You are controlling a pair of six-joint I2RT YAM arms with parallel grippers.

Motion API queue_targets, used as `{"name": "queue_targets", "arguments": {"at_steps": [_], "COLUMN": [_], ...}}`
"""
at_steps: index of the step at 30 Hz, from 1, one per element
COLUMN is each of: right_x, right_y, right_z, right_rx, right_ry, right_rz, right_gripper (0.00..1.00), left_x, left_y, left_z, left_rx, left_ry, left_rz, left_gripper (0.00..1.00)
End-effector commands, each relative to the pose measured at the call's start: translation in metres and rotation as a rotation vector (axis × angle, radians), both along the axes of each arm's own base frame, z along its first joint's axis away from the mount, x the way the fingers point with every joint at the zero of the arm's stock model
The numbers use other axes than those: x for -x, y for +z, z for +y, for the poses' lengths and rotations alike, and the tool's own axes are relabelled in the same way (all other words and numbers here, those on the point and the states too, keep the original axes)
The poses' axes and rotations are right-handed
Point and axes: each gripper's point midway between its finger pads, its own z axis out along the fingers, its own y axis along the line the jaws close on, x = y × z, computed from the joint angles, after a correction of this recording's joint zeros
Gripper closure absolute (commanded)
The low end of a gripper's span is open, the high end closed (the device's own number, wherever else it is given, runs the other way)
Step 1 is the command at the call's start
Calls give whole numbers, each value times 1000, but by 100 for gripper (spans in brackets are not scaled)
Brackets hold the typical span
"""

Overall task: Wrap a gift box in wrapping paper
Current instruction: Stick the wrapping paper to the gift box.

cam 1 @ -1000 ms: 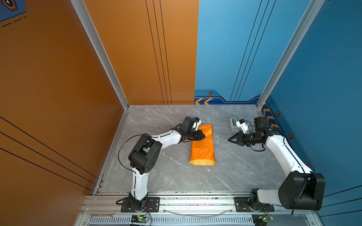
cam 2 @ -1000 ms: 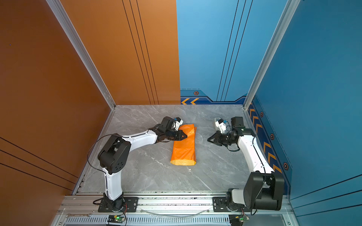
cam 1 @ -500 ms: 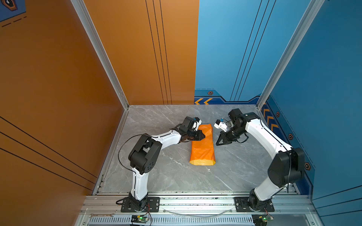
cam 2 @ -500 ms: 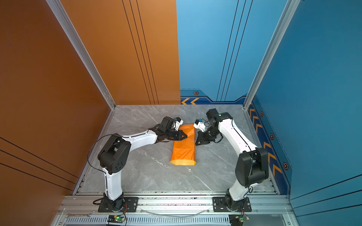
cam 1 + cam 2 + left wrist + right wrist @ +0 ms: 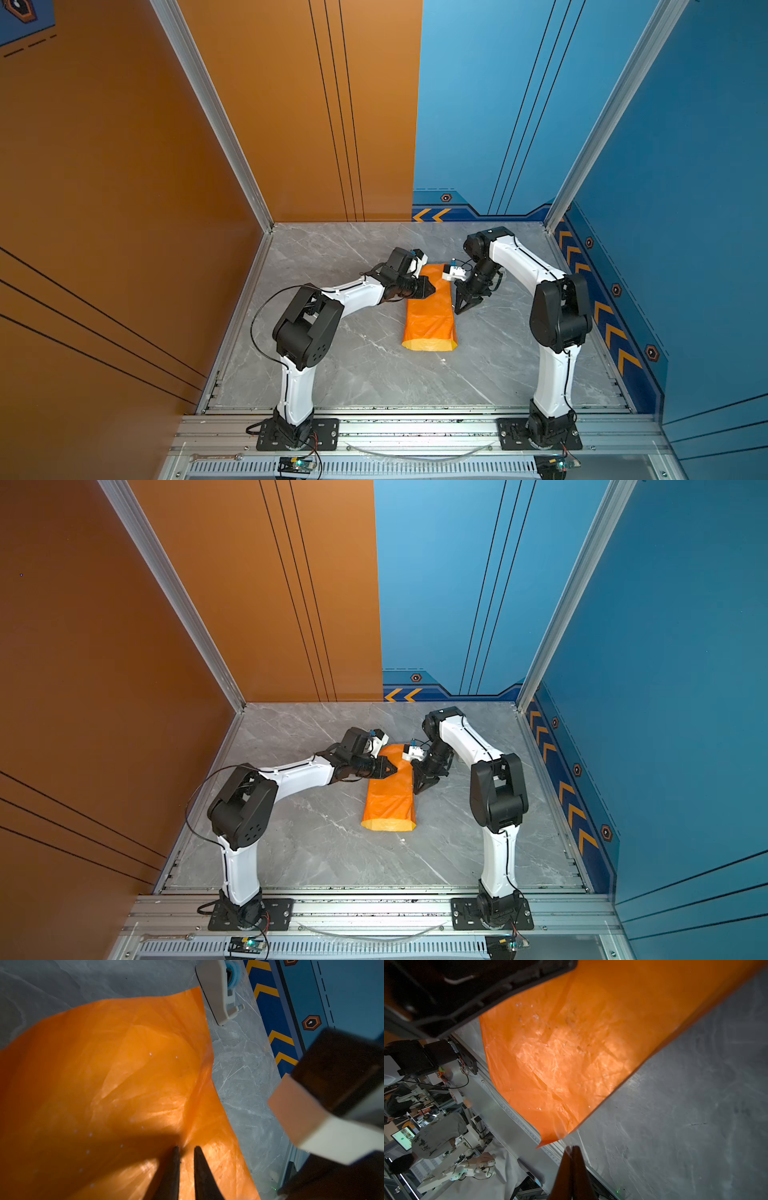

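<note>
Orange, glossy and crinkly: that's the big creased sheet of wrapping paper [image 5: 430, 320]. In both top views it lies folded over into a long, puffy parcel in the middle of the grey marble-look tabletop [image 5: 353, 374]. A strip of its pale yellow face peeks out at the end nearest the arm bases. The left gripper [image 5: 432, 287] reaches in sideways and rests on the far half of the paper, about midway between its long edges. The right gripper [image 5: 460, 309] points down just beside the right-hand long edge, off the sheet. From up here I honestly can't tell if it touches the table.

Left wrist view: the paper fills most of the picture, wrinkled and lit in patches. The two dark fingertips [image 5: 176, 1153] sit a sliver apart with orange showing between them, tips down on the sheet where a raised crease runs in. Just beside the paper's corner stands a small white plastic tape dispenser with a blue roll [image 5: 216, 991], on bare table. The blurry black-and-white block is the right arm [image 5: 332, 1095].

Right wrist view: the right gripper's fingers [image 5: 579, 1167] are pressed together with no gap. They're close to a corner of the paper, over bare grey table. Whether something thin is caught between them, can't say. The dark blurred housing of the left arm [image 5: 467, 987] hangs over the sheet.
</note>
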Motion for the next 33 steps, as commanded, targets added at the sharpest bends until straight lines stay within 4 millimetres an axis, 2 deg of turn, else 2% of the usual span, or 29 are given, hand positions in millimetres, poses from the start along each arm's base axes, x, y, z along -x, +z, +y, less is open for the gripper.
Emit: {"name": "queue_targets", "arguments": {"at_steps": [1, 12, 24, 33], "right_x": [2, -11, -18, -20], "right_y": [1, 8, 4, -4], "right_z": [-5, -11, -6, -10], "right_rx": [20, -3, -22, -8], "right_ry": [39, 30, 35, 28], "right_rz": [42, 39, 62, 89], "right_gripper": [100, 100, 100, 100], "left_x": [21, 19, 19, 21], "left_y": [-53, -53, -54, -56], "left_z": [12, 14, 16, 18], "left_rx": [-132, -134, -135, -137], "left_ry": [-7, 0, 4, 6], "left_rz": [115, 114, 117, 121], "left_gripper": [83, 83, 83, 83]}}
